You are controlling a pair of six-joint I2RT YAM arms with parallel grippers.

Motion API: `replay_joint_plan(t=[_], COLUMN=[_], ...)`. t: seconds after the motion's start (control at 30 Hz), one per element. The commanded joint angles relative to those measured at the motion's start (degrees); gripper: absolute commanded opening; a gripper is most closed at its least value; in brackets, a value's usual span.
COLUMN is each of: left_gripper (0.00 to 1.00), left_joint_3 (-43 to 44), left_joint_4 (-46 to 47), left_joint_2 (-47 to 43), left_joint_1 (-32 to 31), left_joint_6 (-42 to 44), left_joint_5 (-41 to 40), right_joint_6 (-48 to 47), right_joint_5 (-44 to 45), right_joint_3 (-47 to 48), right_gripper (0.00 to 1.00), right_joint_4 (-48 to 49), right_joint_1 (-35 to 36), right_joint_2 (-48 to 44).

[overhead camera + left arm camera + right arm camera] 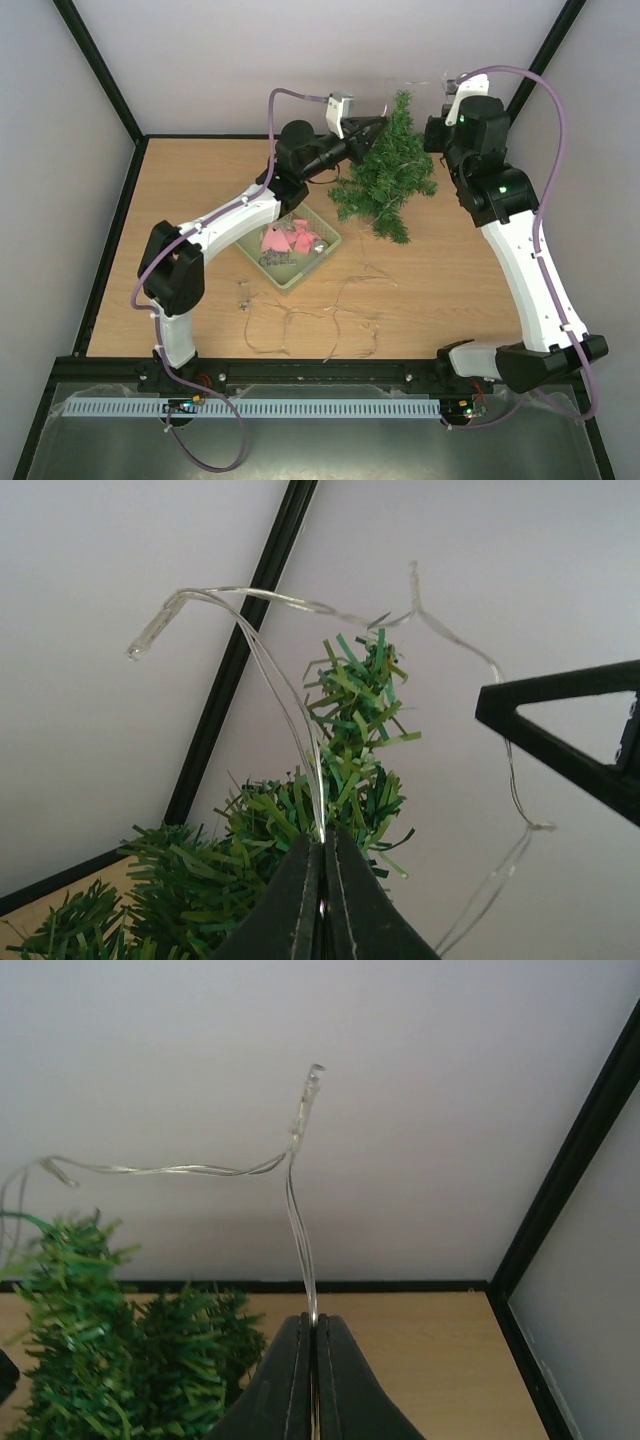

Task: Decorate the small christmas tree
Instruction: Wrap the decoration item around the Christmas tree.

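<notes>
Both wrist views alone show pinched wire [301,1245].

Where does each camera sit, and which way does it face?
Top external: above and behind the arm bases, looking down on the wooden table, dark green miniature christmas tree and pale green plastic basket; both arms show.
Left wrist: on the left arm, facing up past the tree top; its shut left gripper pinches a thin clear wire string.
Right wrist: on the right arm, facing the back wall; its shut right gripper pinches the string.
Both wrist views share tree and string.
</notes>
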Motion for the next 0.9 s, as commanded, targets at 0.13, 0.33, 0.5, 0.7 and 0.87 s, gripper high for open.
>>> replay_joint_plan(t=[0.13, 0.33, 0.5, 0.7, 0.87], left_gripper=[0.03, 0.04, 0.05, 0.09, 0.11], left_joint_3=[1.4, 0.9, -0.2, -1.0, -1.9], left_joint_4=[-1.1, -0.8, -0.5, -0.4, -0.2], left_joint_2=[0.6, 0.6, 0.3, -0.1, -1.3], left_joint_1=[0.3, 0.3, 0.3, 0.3, 0.3], left_joint_6=[-0.3, -1.3, -1.3, -2.0, -1.9], left_joint_5=[1.5, 2.5, 2.6, 3.6, 3.8], right_joint_6=[2.8, 4.3, 5.6, 9.5, 14.5], right_joint_5=[0.8, -7.1, -14.6, -22.3, -25.6], right_joint_3=[-2.0, -5.1, -10.0, -14.0, -16.4], right_gripper=[0.02, 0.02, 0.02, 0.02, 0.02], right_joint_4=[-8.6, -9.6, -8.4, -3.7, 2.2], right_joint_1=[-0.4, -0.4, -0.4, -0.4, -0.3], right_joint_2=[-0.9, -5.5, -8.0, -9.4, -10.9])
